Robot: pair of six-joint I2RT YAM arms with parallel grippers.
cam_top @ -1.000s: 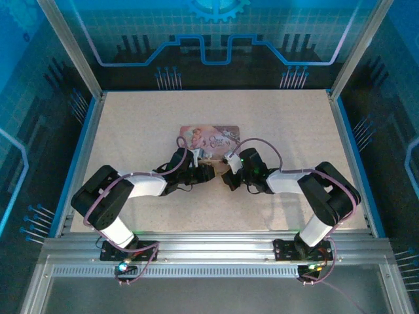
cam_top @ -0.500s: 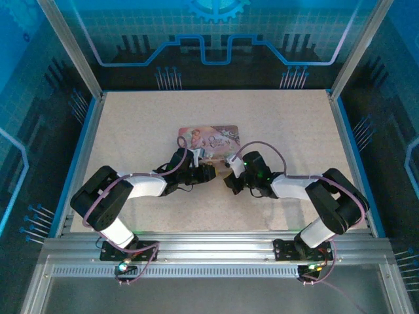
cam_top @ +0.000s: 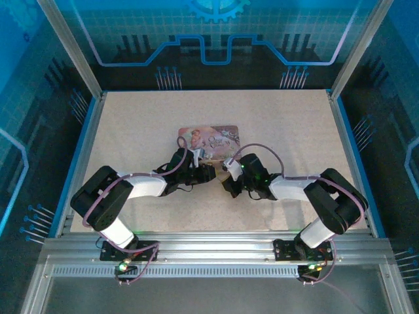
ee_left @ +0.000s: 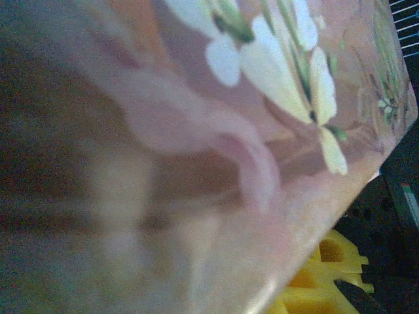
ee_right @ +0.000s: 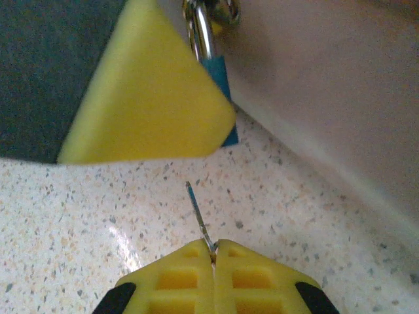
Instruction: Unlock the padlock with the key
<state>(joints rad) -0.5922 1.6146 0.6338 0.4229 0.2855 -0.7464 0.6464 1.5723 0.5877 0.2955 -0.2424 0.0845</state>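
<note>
The yellow fingers (ee_right: 177, 275) of the right gripper (ee_right: 214, 250) press together on the key (ee_right: 198, 212). Its thin blade points at the blue padlock (ee_right: 221, 78) just beyond, over the speckled table (ee_right: 78, 216). The padlock sits against the pink tin (ee_right: 340, 85), partly behind a finger (ee_right: 144, 98) of the left gripper (cam_top: 209, 171), whose grip I cannot tell.

Speckled beige table (cam_top: 131, 124); pink picture-printed tin (cam_top: 211, 137) lying flat near centre.
</note>
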